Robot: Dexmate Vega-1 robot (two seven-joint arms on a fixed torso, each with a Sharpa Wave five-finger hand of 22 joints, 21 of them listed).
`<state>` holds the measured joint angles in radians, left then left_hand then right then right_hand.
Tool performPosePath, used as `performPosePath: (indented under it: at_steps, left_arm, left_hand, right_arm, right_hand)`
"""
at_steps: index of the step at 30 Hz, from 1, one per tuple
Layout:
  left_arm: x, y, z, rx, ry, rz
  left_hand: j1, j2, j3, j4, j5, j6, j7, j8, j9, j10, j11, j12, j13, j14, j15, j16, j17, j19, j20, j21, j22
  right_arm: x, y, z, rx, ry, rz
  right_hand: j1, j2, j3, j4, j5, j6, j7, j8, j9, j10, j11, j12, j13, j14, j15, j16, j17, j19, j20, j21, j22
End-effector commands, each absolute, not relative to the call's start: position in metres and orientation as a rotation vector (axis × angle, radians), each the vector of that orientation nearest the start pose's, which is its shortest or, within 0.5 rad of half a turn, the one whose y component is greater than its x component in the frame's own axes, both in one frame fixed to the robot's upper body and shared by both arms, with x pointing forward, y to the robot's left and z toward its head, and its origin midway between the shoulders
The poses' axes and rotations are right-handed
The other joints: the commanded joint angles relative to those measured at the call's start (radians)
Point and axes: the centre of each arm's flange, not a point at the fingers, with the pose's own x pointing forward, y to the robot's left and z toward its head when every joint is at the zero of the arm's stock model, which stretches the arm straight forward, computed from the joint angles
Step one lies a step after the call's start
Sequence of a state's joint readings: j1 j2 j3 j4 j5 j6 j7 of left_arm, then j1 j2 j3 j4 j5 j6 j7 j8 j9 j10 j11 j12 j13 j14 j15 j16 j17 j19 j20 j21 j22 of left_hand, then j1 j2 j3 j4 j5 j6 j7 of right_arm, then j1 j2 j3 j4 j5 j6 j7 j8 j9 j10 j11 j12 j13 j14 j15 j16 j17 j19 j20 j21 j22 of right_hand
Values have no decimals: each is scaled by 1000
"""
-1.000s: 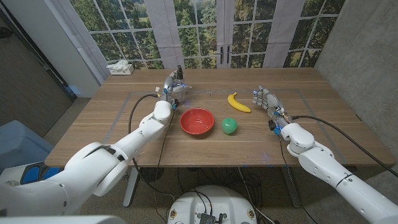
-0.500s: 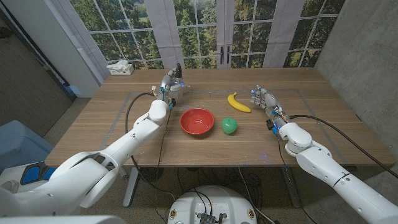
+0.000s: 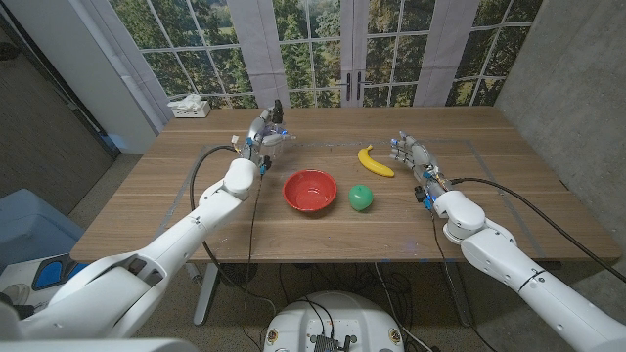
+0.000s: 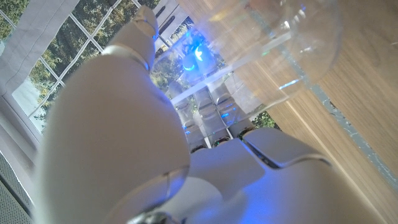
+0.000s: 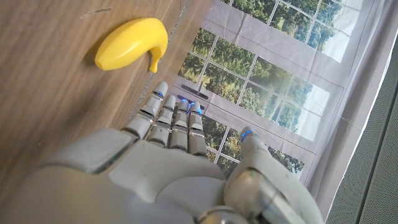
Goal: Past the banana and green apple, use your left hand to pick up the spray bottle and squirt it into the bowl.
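A: Since a second ago, left hand (image 3: 265, 131) has travelled farther out from the round red bowl (image 3: 310, 189), toward the table's far edge; the forearm is stretched longer and the hand sits higher in the head view. Right hand (image 3: 412, 154) has barely shifted.

B: Where is the clear plastic spray bottle (image 3: 277, 125) relative to the bowl?

A: Beyond the bowl and to its left, with its dark nozzle standing above the fingers. Left hand is right at it. In the left wrist view the transparent bottle body (image 4: 273, 43) fills the space just past the fingers (image 4: 205, 115).

B: Grip closed?

A: Yes. Fingers appear wrapped around the bottle, and it moves with the hand, but I cannot tell whether it is off the table; no frame clearly shows a lift.

B: Other items?

A: Yellow banana (image 3: 373, 162) lies beyond the bowl to its right; small green apple (image 3: 361, 198) sits just beside the bowl's right rim. Right hand stands near the banana, fingers extended and apart, holding nothing.

B: Meaning for the task?

A: My judgement: the grasp is done and the bottle is being moved. Aiming at the bowl and squirting remain.
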<state>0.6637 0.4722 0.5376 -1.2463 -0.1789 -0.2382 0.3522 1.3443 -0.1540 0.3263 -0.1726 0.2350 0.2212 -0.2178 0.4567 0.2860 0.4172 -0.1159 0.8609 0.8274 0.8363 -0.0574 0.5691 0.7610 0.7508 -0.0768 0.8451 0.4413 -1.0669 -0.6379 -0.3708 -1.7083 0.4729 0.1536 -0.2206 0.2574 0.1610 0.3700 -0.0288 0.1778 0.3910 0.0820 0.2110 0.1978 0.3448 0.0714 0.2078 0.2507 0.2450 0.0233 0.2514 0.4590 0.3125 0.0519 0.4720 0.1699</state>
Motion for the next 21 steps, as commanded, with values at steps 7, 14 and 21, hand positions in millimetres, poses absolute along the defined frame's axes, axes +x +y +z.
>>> performPosePath:
  at_steps: [7,14,21]
  left_arm:
    - [653,254,27,419,-703,-28]
    - [650,258,30,455,-702,-95]
    - [645,259,30,458,-724,-123]
  left_hand:
    - [265,311,6,5,-24,-58,8,-27,17,-63,47,10,34,-9,-138,34,108,85,-146,106,39]
    - [275,338,18,11,-44,-158,6,-69,26,-102,73,20,75,-106,-125,112,239,100,-130,150,79]
    - [275,346,39,16,-41,-186,4,-82,30,-112,78,23,85,-135,-124,128,269,73,-131,173,124]
  right_arm:
    - [577,-237,-45,-150,-617,140]
    - [573,-231,-46,-153,-625,134]
    - [566,-227,-47,-154,-634,123]
  right_hand:
    - [-13,-1,8,-1,-2,8,0,1,1,10,-5,5,-2,7,2,4,-1,7,1,-7,5]
    - [-15,-1,9,-2,-2,9,-2,0,1,11,-8,5,-4,7,2,4,-1,8,1,-10,5]
    - [-16,0,9,-2,-2,8,-4,-1,1,10,-8,5,-5,7,2,4,-2,9,1,-12,5]
